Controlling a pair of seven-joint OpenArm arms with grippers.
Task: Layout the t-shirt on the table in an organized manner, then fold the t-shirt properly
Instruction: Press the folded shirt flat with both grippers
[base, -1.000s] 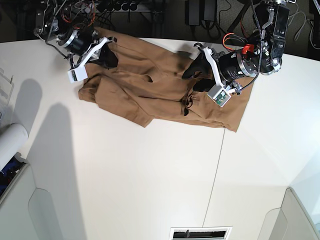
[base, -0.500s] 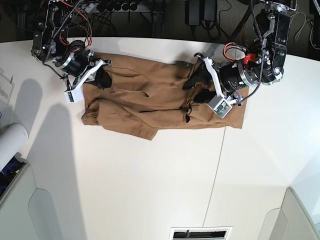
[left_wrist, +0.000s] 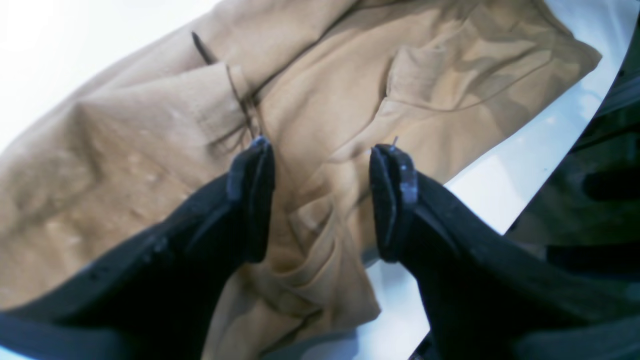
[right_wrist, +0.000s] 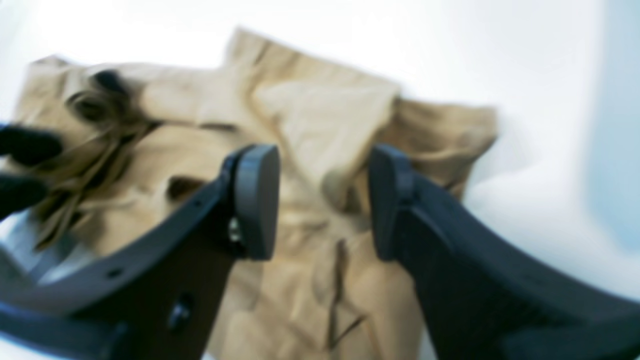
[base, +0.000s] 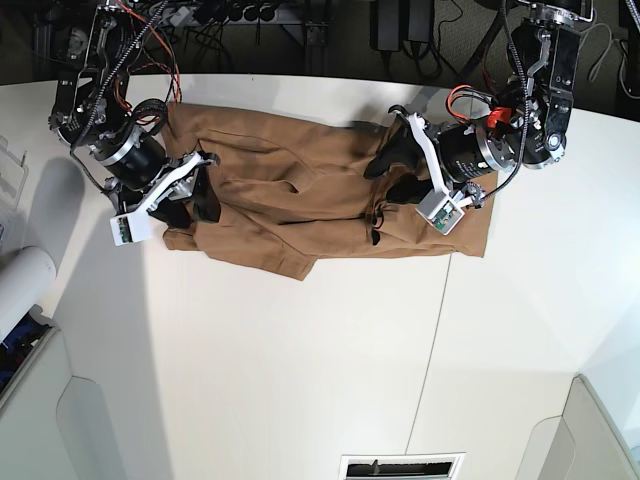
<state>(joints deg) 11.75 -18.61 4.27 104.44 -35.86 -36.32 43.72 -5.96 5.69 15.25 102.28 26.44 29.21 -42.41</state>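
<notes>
Left pincer (base: 392, 170) agape over rumpled tan t-shirt (base: 300, 190).

The near half of the table (base: 300, 380) lies bare; the rumpled t-shirt (base: 300, 205) and both arms crowd the far edge.

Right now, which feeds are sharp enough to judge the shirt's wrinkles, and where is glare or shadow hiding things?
Base view: sharp, the shirt evenly lit, arm shadows falling on the table at left. Left wrist view: folds crisp near the left gripper, table blown out to white at top left. Right wrist view: blurred all over, the right gripper soft, wrinkles unreadable.
</notes>
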